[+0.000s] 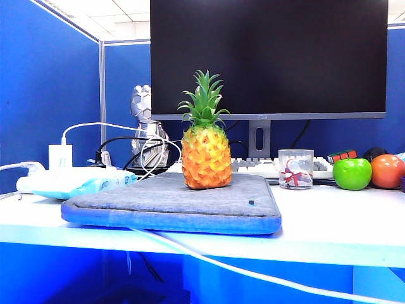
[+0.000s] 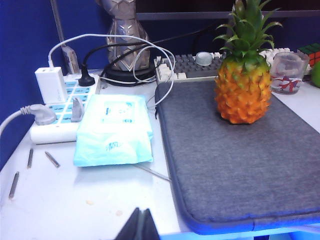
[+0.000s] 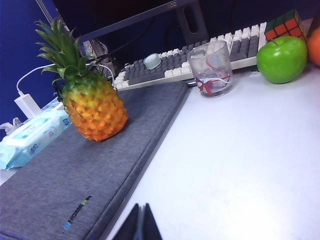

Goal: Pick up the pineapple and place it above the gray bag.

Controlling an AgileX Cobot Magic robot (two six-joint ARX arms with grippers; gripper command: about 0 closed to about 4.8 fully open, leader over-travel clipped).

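Near edge: my left gripper shows as two dark fingertips pressed together, clenched on nothing, over the white desk to the left of the gray bag.
Right gripper: I see it likewise clenched and empty, above bare desk beside the bag's front corner.
Pineapple: standing upright on the gray bag, toward its rear edge, free of both grippers.
Gray bag: lying flat on the desk; a white cable runs from under its front edge.
Left of the bag: light blue wipes packet, then a power strip with plugs.
Behind the bag: keyboard and dark monitor.
Right of the bag: clear cup, green apple, orange fruit.
Room: blue partition walls enclose the desk.
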